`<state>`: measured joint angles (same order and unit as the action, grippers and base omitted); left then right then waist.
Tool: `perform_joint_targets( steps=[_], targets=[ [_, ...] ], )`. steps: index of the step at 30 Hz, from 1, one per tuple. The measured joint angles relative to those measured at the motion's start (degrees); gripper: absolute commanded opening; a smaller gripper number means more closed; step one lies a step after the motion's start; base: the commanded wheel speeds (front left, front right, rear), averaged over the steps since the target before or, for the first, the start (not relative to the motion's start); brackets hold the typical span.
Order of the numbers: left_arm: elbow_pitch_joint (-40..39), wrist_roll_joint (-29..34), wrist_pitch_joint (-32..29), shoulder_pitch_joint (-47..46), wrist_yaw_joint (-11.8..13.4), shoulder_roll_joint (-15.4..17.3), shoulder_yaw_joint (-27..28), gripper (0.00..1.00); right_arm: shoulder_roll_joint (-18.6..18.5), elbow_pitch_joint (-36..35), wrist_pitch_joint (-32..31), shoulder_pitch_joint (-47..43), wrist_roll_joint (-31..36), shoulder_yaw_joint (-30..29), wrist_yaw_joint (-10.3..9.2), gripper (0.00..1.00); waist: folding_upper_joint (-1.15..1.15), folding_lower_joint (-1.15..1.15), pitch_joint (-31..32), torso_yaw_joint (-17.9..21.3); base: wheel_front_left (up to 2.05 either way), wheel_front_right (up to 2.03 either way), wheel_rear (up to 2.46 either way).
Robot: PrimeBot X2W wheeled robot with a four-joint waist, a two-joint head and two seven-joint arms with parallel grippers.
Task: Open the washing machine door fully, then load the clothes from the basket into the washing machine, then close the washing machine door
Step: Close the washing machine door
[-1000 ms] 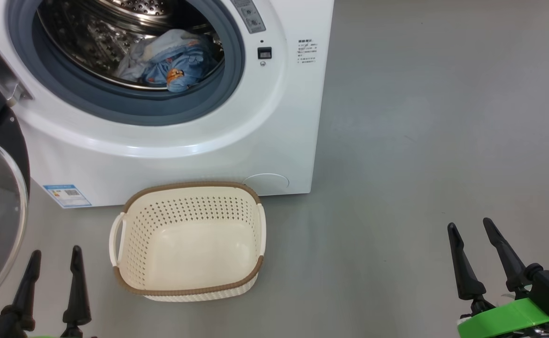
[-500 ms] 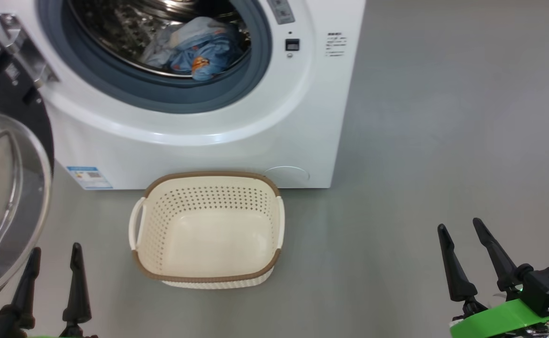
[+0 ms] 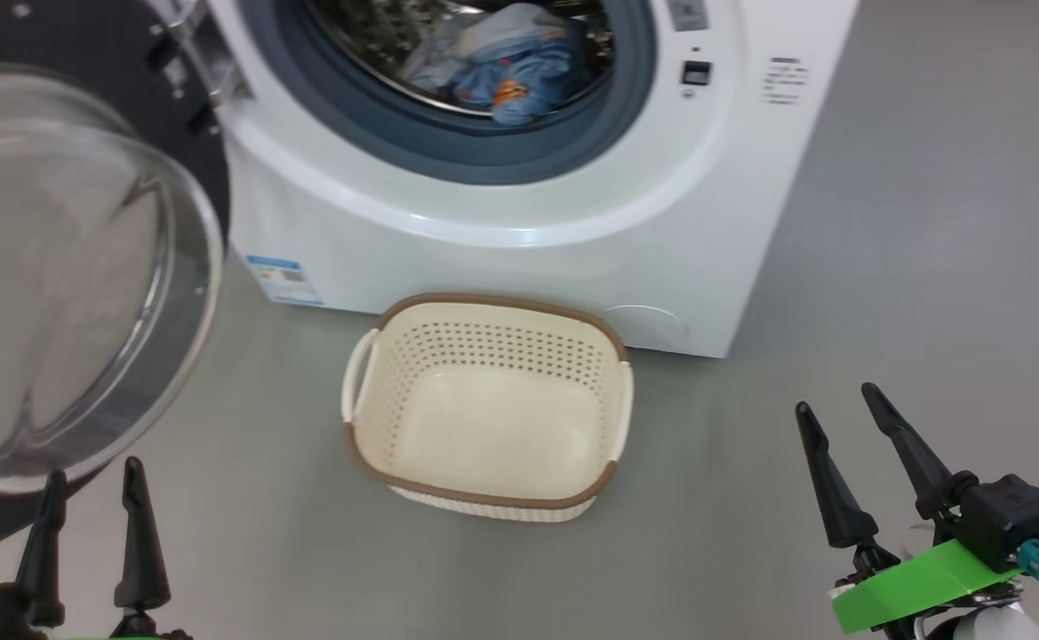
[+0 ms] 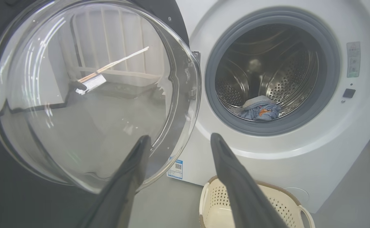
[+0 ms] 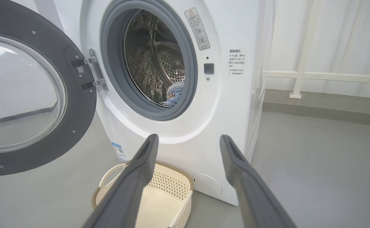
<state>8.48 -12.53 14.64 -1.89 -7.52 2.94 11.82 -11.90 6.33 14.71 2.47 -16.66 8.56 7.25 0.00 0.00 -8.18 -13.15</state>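
Clothes [image 3: 519, 67] sit in the drum [image 4: 286, 72], basket [image 3: 492, 356] empty; left claw [image 3: 94, 469] and right claw [image 3: 837, 397] gape wide, holding nothing — best push the washing machine door [image 3: 66, 258] shut by its black rim.

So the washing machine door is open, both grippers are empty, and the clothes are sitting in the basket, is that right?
Not quite. The basket is empty; the clothes lie inside the washing machine, as the head view shows. The washing machine door is open, and the left gripper and right gripper are open and empty.
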Motion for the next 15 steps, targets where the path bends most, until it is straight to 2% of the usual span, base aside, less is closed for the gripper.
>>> perform_joint_targets(
  steps=[15],
  targets=[
    [0.67,-1.58,0.00,0.02,0.00,-0.88,0.92,1.00,-2.10,0.93,0.00,2.05,-0.03,3.71,0.00,1.00,0.00,0.00,-0.35,-10.78,0.00,0.00,0.00]
  ],
)
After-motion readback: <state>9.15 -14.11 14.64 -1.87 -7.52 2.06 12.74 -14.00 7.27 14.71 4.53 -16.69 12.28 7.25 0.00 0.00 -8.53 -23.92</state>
